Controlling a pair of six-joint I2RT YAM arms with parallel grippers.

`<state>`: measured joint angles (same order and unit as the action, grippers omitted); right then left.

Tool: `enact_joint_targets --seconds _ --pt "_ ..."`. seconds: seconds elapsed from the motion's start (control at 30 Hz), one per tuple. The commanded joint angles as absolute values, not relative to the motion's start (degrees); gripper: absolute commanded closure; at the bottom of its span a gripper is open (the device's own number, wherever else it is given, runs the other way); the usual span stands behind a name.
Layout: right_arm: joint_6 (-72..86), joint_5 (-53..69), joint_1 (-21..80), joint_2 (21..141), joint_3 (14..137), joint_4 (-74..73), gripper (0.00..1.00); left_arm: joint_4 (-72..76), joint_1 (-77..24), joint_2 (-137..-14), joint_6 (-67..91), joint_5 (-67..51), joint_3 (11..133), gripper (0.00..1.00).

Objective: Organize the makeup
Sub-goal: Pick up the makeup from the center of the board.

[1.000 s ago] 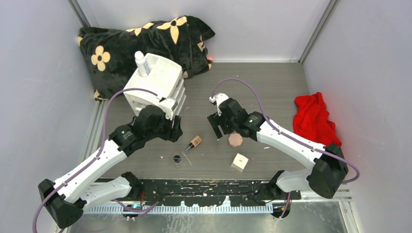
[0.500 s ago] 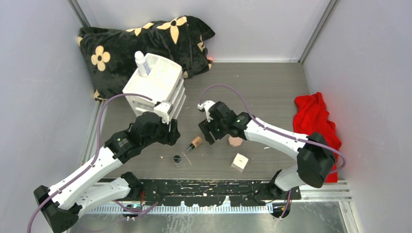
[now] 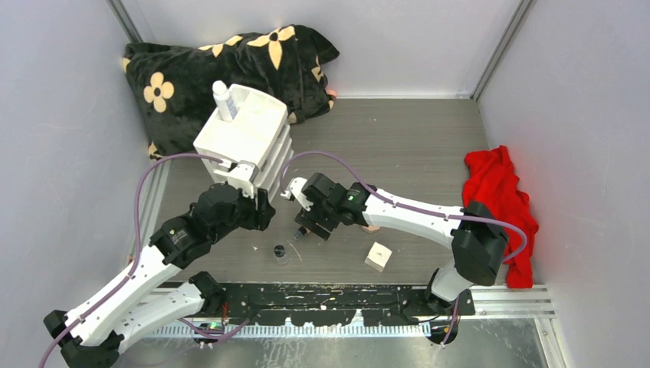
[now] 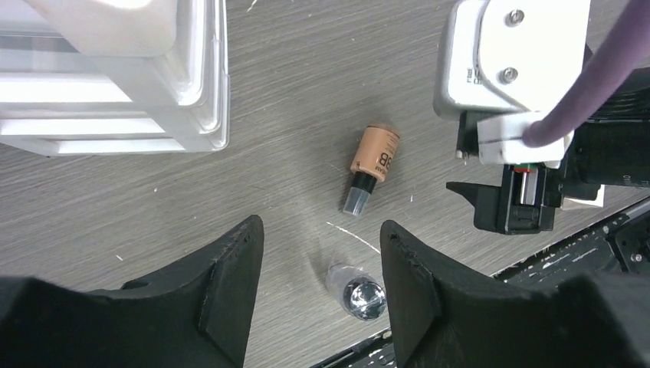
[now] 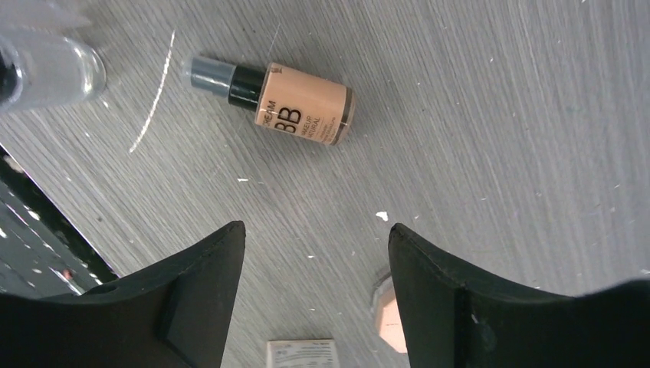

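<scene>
The tan dark-capped bottle (image 4: 373, 157) lies on its side on the table, also in the right wrist view (image 5: 299, 96). My right gripper (image 3: 310, 224) hovers open over it, jaws empty (image 5: 316, 230). The small clear jar (image 3: 280, 251) stands near the front edge, below my open left gripper (image 4: 320, 230), which sits by the drawer box (image 3: 260, 208). The white cube (image 3: 378, 256) lies right of the jar. The pink-brown compact (image 5: 389, 322) is mostly hidden behind a finger. A white bottle (image 3: 224, 101) stands on the drawer box. No sticks are in view.
The large white stacked-drawer box (image 3: 244, 138) stands at the back left, in front of a black flowered cushion (image 3: 207, 69). A red cloth (image 3: 494, 188) lies at the right wall. The black base rail (image 3: 329, 295) runs along the near edge.
My right gripper has moved left from above the compact to above the tan bottle. My left gripper has drawn back a little to the left. The makeup items have not moved.
</scene>
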<state>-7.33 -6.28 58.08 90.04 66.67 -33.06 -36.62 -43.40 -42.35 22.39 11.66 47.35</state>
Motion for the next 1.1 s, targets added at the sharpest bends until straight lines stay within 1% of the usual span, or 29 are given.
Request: enact_joint_targets --seconds 0.0,0.17,0.33,0.57,1.07 --pt "-18.2 -3.2 58.1 89.1 69.0 -34.7 0.27 -35.7 -43.5 -39.3 23.8 15.0 47.0 0.43" --pt "-25.2 3.7 58.2 90.3 68.0 -30.8 0.3 -38.4 -43.5 -37.4 25.4 18.1 47.8 0.44" --pt "-27.0 7.7 58.1 95.1 72.3 -30.7 0.32 -40.8 -43.5 -34.6 26.1 21.3 48.1 0.44" --pt "-29.5 8.7 58.1 101.5 76.6 -31.9 0.32 -41.9 -43.5 -30.7 26.9 25.4 47.4 0.45" --pt "-29.4 11.7 62.1 108.6 79.0 -32.5 0.34 -42.0 -43.5 -30.1 26.8 26.1 46.4 0.45"
